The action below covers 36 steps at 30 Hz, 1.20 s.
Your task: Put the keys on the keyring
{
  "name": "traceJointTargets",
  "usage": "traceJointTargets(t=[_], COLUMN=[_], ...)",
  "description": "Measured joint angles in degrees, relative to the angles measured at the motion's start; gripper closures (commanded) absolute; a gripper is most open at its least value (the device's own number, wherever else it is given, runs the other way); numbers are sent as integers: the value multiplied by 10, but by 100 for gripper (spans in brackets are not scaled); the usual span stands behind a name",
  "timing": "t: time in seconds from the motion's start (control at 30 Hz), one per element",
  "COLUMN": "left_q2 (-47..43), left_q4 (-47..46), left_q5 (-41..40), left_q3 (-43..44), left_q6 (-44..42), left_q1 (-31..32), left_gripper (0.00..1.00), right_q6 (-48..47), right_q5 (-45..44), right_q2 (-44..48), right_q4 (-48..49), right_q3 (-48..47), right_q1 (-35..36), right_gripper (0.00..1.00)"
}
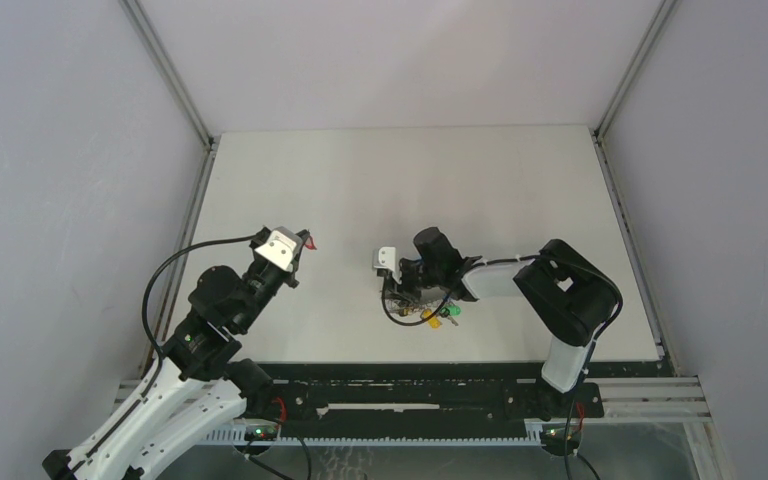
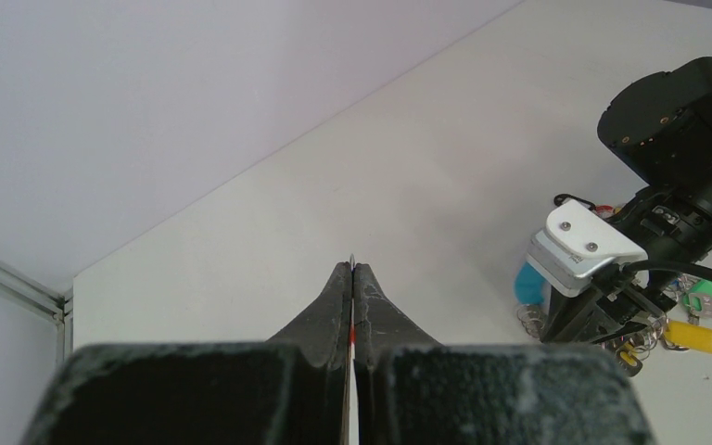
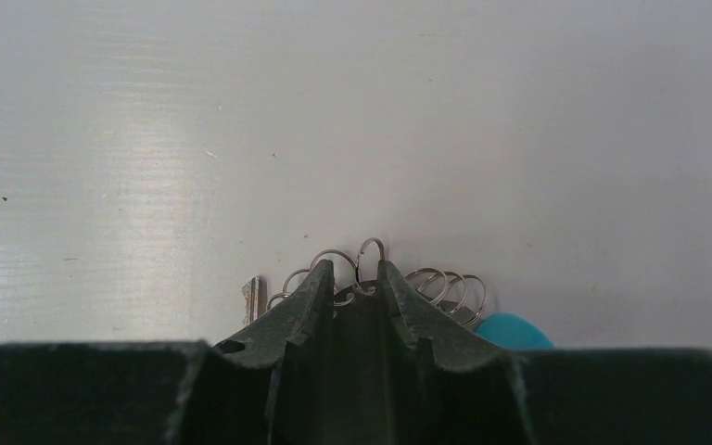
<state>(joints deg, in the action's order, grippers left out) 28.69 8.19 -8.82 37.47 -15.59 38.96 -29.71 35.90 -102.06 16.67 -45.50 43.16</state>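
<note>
On the left, my left gripper (image 1: 298, 243) hangs above the table (image 1: 380, 190), well apart from the other arm. Its jaws are pressed together on the key (image 1: 311, 241). The red tag sticks out past the fingers in the top view, and from the wrist I see only a thin metal edge and a red line in the seam. So the key is picked up and off the table, but not yet on anything.

I judge the step in hand to be bringing the two together: one arm presents the key, the other steadies the ring.

Further right, my right gripper (image 3: 352, 271) is down low at the keyring (image 3: 510, 329), which lies on the table near the middle. Its jaws stand a little apart and straddle a small wire loop on the rim. I cannot tell whether they pinch it or merely bracket it.

Next I need a firm hold there, then to carry the key across and line it up with the loop. Thin wire and a thin key leave little room for error.
</note>
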Motion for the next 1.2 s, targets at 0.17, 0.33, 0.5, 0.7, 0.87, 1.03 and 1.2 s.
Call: traceJointTargets(t=[0.17, 0.33, 0.5, 0.7, 0.87, 1.03, 1.2], left_q2=[0, 0, 0, 0, 0, 0, 0], left_q4=[0, 0, 0, 0, 0, 0, 0], left_q5=[0, 0, 0, 2, 2, 2, 2], left_q3=[0, 0, 0, 0, 0, 0, 0], left_q6=[0, 0, 0, 0, 0, 0, 0], left_q1=[0, 0, 0, 0, 0, 0, 0], left_gripper=[100, 100, 100, 100, 100, 100, 100], right_q6=[3, 5, 5, 4, 5, 5, 5], right_q5=[-11, -23, -28, -43, -54, -63, -72], right_q2=[-3, -11, -12, -13, -13, -15, -16], right_q4=[-4, -8, -14, -36, -42, -48, -56], right_q3=[-6, -18, -19, -25, -28, -35, -38], right_q1=[2, 3, 5, 9, 9, 12, 12], right_gripper=[80, 81, 82, 82, 83, 83, 84])
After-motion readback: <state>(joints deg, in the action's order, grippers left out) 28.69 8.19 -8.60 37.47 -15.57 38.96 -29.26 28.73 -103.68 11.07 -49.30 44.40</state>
